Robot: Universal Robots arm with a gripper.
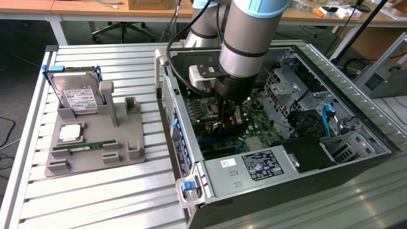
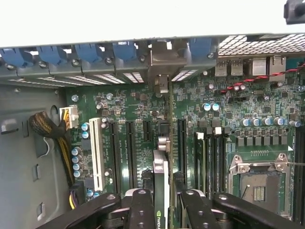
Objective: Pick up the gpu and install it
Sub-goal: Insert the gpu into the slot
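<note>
My gripper (image 2: 161, 200) is clamped on the gpu (image 2: 161, 167), held edge-down inside the computer case (image 1: 356, 157), directly above the motherboard (image 2: 224, 109) slots. Pickup is complete; seating is not yet evident. The case rests on a slatted metal table (image 1: 114, 191) in a workshop.

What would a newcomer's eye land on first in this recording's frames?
The big grey robot arm plunging into the open black computer case dominates the exterior view. In the wrist view its gripper is shut on the thin dark gpu, held edge-on over the green motherboard among its long black slots. At the exterior view's left, a grey holder carries a silver hard drive.
</note>
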